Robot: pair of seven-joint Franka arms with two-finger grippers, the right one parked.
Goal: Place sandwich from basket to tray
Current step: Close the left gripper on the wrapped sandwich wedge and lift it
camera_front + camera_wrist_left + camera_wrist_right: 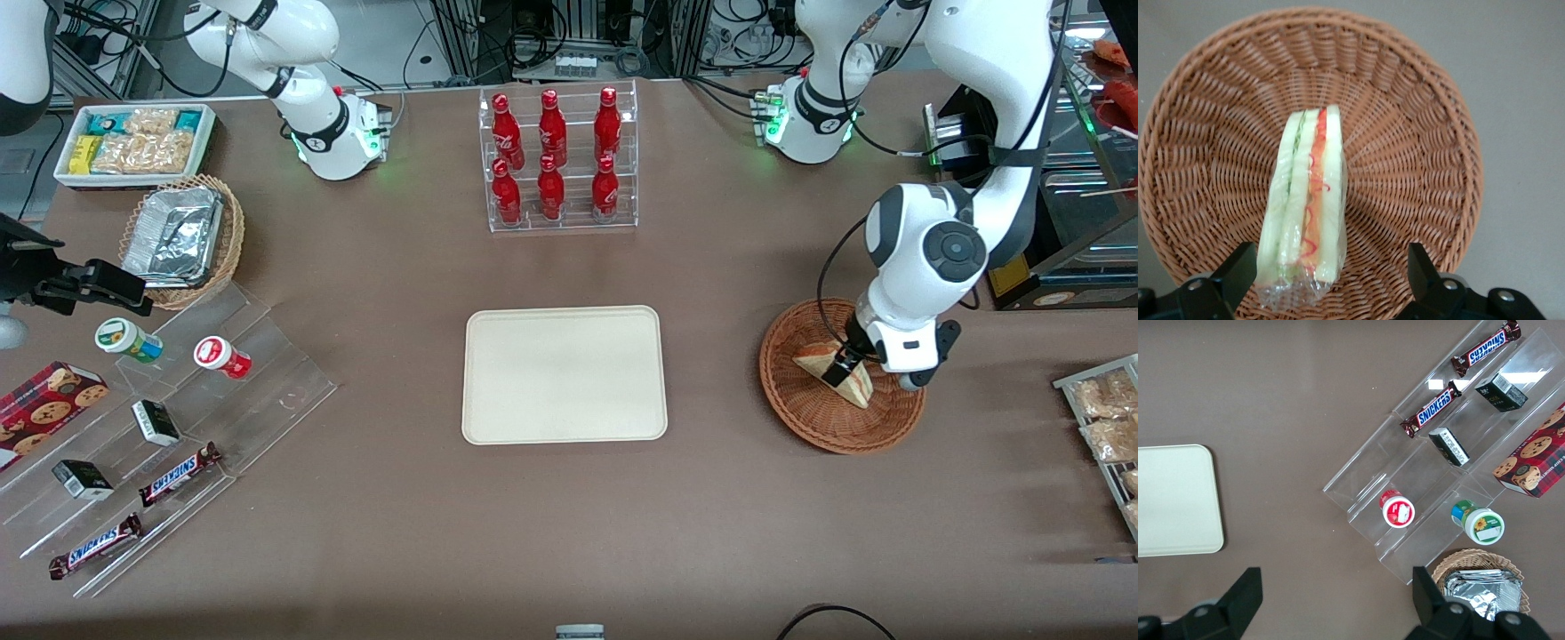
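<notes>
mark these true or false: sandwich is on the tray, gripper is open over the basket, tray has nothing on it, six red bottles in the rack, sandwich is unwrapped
1. The sandwich is on the tray. False: it lies in the basket.
2. The gripper is open over the basket. True: one finger stands on each side of the sandwich.
3. The tray has nothing on it. True.
4. Six red bottles stand in the rack. True.
5. The sandwich is unwrapped. False: clear film covers it.
</notes>
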